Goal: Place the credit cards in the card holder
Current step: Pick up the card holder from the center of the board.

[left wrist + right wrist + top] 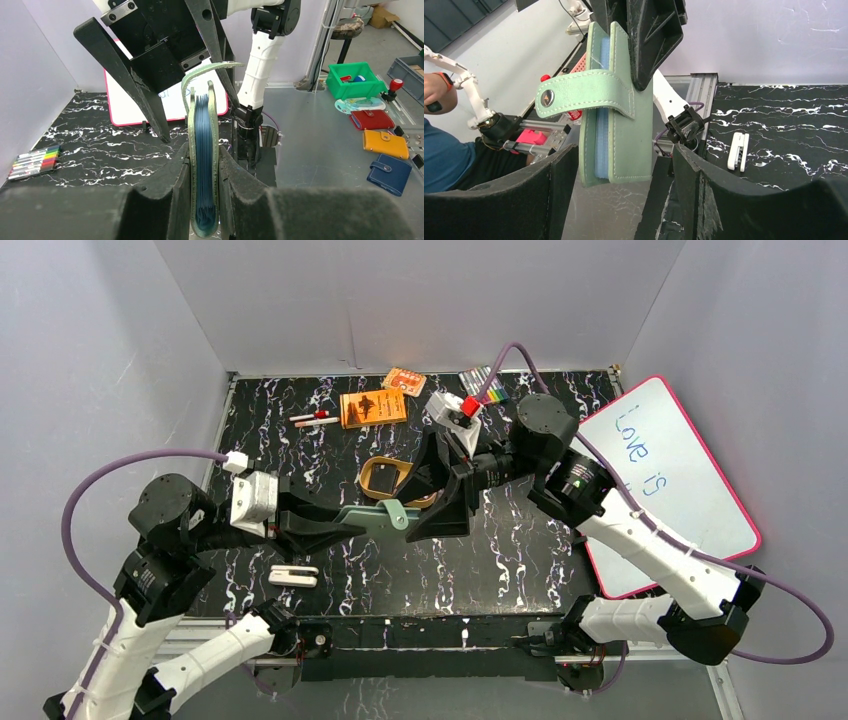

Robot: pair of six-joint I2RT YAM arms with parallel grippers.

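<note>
Above mid-table, left gripper (204,170) clamps the card holder (616,125), likely light and floppy so best gripped at its stitched edge, while right gripper (624,165) gapes wide, empty, astride it.

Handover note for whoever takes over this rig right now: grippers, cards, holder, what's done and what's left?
Left gripper: jaws shut on the green card holder, held on edge in the air, strap unsnapped.
Right gripper: open and empty, jaws spread close by the holder.
Credit cards: a dark one lies in the yellow tray on the table; cannot tell whether any are already inside the holder.
Left: pick up the cards and slot them in.
</note>
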